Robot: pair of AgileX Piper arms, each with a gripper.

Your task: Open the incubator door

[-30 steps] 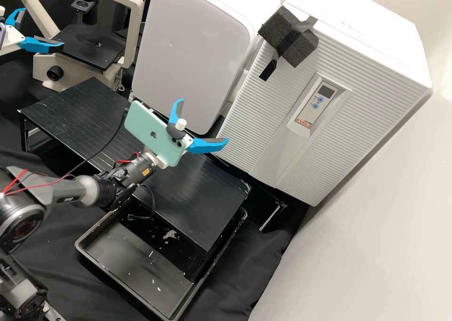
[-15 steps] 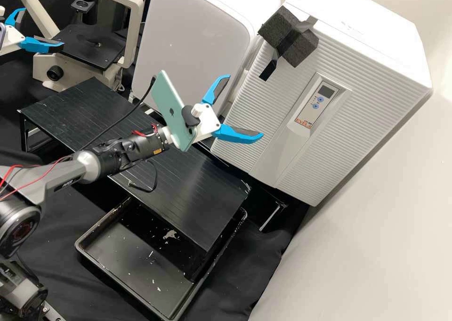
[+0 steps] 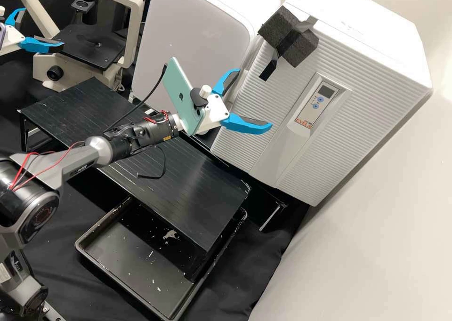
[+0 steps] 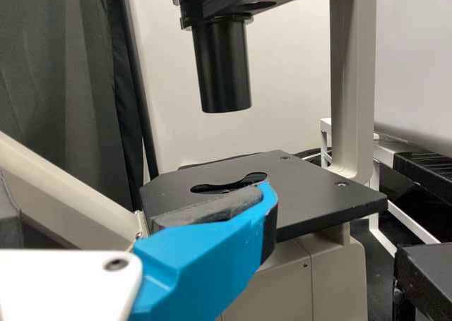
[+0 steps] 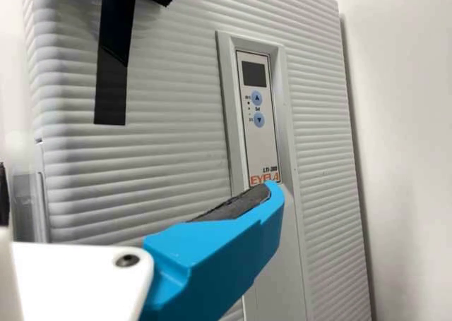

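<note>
High view: my right hand (image 3: 254, 99) hangs released in front of the incubator (image 3: 386, 52), its 2 blue fingers spread wide and nothing between them. The incubator stands beside a 2nd white cabinet (image 3: 193, 52), and its ribbed door (image 3: 273, 100) looks closed. Dark foam (image 3: 301, 43) is fixed with black tape (image 3: 269, 70) near a top corner of that door, and a control panel (image 3: 316, 105) with 2 blue buttons is set into it. A mint-green phone (image 3: 181, 95) rides tilted behind my fingers. Below my forearm are a slatted black platform (image 3: 202, 194) and, partly under it, a black tray (image 3: 136, 264) with pale flecks.

In my right wrist view, a blue finger (image 5: 212, 257) with a dark pad (image 5: 236, 204) overlaps the lower end of the panel; I can't tell whether it touches.

My left hand (image 3: 43, 27) is released too, its 2 fingers apart, near the microscope (image 3: 134, 20), well apart from the incubator. In my left wrist view, a blue finger (image 4: 198, 264) is seen against the microscope's black stage (image 4: 318, 194).
</note>
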